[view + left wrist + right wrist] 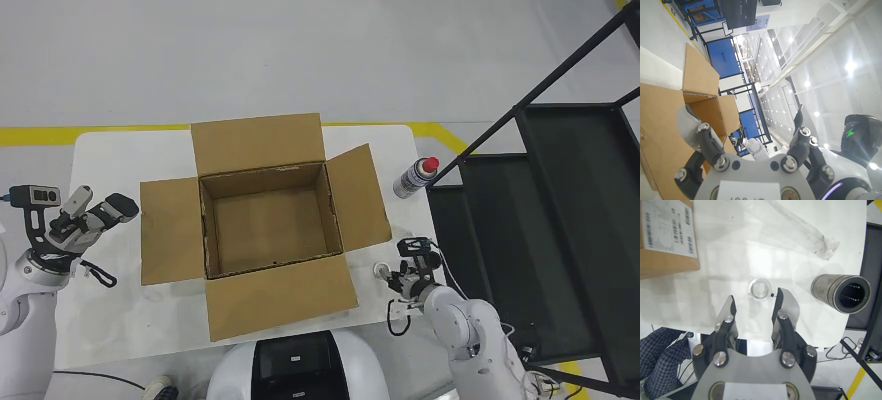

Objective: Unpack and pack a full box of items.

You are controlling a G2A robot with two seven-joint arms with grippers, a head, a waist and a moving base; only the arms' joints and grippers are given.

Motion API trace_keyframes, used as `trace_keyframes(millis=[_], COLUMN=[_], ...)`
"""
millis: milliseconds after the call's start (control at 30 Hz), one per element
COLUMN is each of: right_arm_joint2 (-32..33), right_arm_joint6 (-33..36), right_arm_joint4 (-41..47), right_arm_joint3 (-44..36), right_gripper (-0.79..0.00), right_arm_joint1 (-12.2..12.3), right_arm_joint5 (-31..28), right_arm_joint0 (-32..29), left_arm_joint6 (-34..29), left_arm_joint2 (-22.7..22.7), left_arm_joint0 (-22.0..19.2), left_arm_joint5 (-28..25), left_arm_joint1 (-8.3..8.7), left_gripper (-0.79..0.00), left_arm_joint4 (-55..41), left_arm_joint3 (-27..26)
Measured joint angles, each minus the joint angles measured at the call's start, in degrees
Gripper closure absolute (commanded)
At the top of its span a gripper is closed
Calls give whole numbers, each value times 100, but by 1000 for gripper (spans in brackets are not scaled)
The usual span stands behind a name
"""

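Box (pixel 275 225) open, flaps spread, bare floor showing; ring (pixel 759 299) outside.

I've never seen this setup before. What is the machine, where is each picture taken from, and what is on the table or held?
It is a two-armed robot at a white table. The top view looks down from above its arms; the other two come from a camera on each wrist. An open cardboard box, empty inside, sits mid-table, a spray can beside it. The left arm is at the box's side, the right arm over a small metal ring, with a steel cylinder and a clear plastic bag nearby. Both arms' jaws stand open; nothing is held.
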Motion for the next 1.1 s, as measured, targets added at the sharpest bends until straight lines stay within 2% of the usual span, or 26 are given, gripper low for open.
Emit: trace_keyframes(millis=[100, 167, 733, 967, 1067, 1100], right_arm_joint2=[256, 312, 302, 189, 139, 129], right_arm_joint6=[10, 30, 25, 125, 199, 213], right_arm_joint4=[442, 554, 536, 455, 402, 395], right_arm_joint3=[-44, -46, -42, 162, 272, 311], right_gripper=[-785, -785, -785, -785, -748, -702], right_arm_joint1=[51, 63, 62, 116, 136, 141], right_arm_joint5=[-558, -713, -678, -740, -646, -606], right_arm_joint0=[-99, -113, -109, 78, 171, 202], left_arm_joint6=[0, 0, 0, 0, 0, 0], left_arm_joint2=[0, 0, 0, 0, 0, 0], left_arm_joint0=[0, 0, 0, 0, 0, 0], left_arm_joint5=[0, 0, 0, 0, 0, 0], left_arm_joint1=[0, 0, 0, 0, 0, 0], left_gripper=[-785, -785, -785, -785, -785, -785], left_arm_joint4=[0, 0, 0, 0, 0, 0], left_arm_joint3=[0, 0, 0, 0, 0, 0])
